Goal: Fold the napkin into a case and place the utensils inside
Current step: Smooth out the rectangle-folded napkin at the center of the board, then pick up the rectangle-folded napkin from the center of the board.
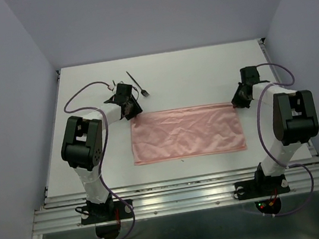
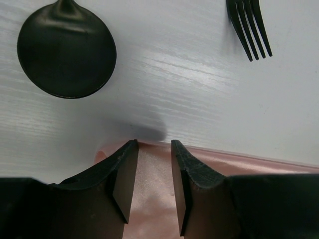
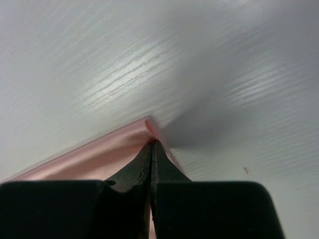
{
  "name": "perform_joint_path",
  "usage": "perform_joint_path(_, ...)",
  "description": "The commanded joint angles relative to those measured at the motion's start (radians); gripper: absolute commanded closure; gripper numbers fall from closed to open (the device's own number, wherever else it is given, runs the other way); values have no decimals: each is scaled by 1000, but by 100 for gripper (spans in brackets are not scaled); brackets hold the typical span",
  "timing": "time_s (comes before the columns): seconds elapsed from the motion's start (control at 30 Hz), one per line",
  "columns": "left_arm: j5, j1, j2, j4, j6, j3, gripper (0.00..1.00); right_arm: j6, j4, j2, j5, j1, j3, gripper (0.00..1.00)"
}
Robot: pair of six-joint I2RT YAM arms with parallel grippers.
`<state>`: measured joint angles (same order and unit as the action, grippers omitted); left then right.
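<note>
The pink napkin [image 1: 185, 132] lies flat as a wide rectangle in the middle of the table. My left gripper [image 1: 129, 109] hovers at its far left corner, open, with the fingers [image 2: 124, 169] straddling the cloth edge [image 2: 154, 189] and nothing pinched. My right gripper [image 1: 239, 100] is at the far right corner, shut on the napkin's corner [image 3: 149, 124], which curls up at the fingertips [image 3: 152, 143]. The black fork [image 1: 137, 83] lies just beyond the left gripper. In the left wrist view the spoon's round bowl [image 2: 66, 50] lies to the left of the fork's tines [image 2: 249, 27].
Purple cables [image 1: 80, 92] loop off both arms. The white table [image 1: 200, 71] ends at pale walls on the left, right and back. A ribbed metal rail [image 1: 183, 195] with both arm bases runs along the near edge.
</note>
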<state>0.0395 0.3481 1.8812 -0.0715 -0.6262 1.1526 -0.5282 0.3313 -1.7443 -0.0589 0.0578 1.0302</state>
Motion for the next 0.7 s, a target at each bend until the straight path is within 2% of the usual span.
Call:
perform_joint_path(0.0,118,-20,9,-149,8,-19,55,22,49,58,-100,16,-16,99)
perform_joint_path(0.13,102,-18,7,-140,3,-24,55,25,80,110,-98,16,-10,98)
perform_joint_path(0.23,97,-12,13,-137,2,-19,55,28,109,157,-85,16,-19,85)
perform_joint_path(0.3,96,-6,16,-137,2,-11,54,37,132,181,-49,16,-45,69)
perform_joint_path(0.37,92,-1,16,-137,2,-8,54,45,140,193,-7,16,-76,62)
perform_joint_path(0.47,91,5,21,-140,5,7,54,45,127,221,74,16,-148,44)
perform_joint_path(0.6,91,6,29,-152,13,22,54,69,124,218,134,16,-203,34)
perform_joint_path(0.67,94,6,33,-155,16,32,54,76,141,186,148,16,-202,35)
